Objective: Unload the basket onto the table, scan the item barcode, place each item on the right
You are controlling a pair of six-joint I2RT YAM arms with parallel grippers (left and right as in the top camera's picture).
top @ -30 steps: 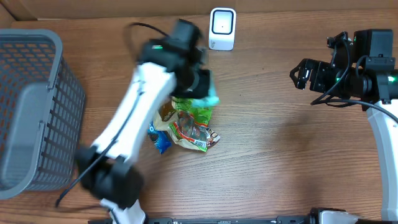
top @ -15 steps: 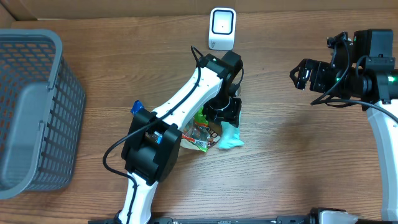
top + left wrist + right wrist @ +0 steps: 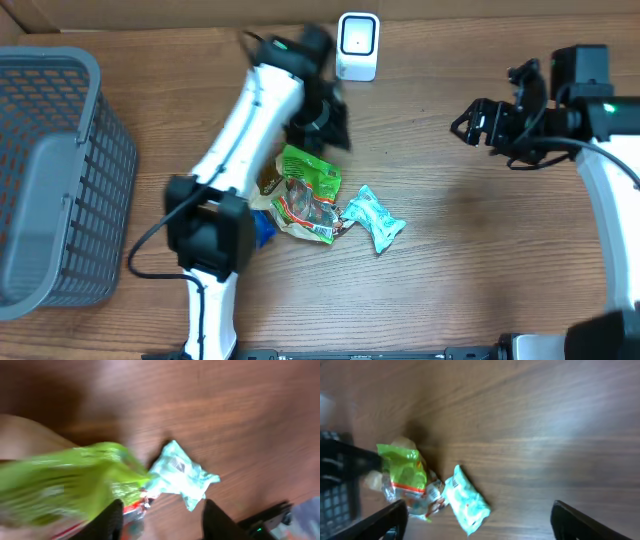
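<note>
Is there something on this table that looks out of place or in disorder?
The teal packet lies askew on the wood, at the right edge of the heap of crumpled snack packets and well short of the white scanner. Nothing looks spilled or torn.

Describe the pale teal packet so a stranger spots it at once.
Find the white scanner at the far edge of the table, then the pile of snack bags mid-table. The teal packet lies at the pile's right side, the only pale mint one.
</note>
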